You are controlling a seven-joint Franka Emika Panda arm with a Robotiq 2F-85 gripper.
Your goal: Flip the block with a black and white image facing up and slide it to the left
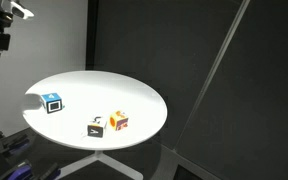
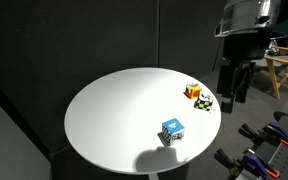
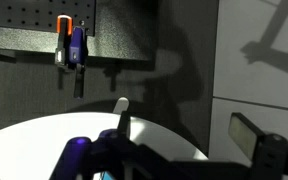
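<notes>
White round desk (image 1: 84,85) carries the block (image 1: 96,127) near its rim, just beside the orange-yellow cube (image 1: 118,121), while the blue-and-white cube (image 1: 53,102) sits apart from the block. Raised well apart from the block, the pincer (image 2: 234,98) hangs spread and empty.

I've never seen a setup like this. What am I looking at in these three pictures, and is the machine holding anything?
This is a robot arm with a two-fingered claw at its end. Two pictures come from cameras standing outside, looking at the round white table. The third comes from a camera on the arm's wrist, looking past the claw at the table and a bench top full of small holes, with clamps at its edge. Three small cubes lie on the table: a blue-and-white cube, an orange-yellow cube and, close beside it, the dark block with black-and-white pictures. The claw hangs in the air near the table's edge, open and empty.
</notes>
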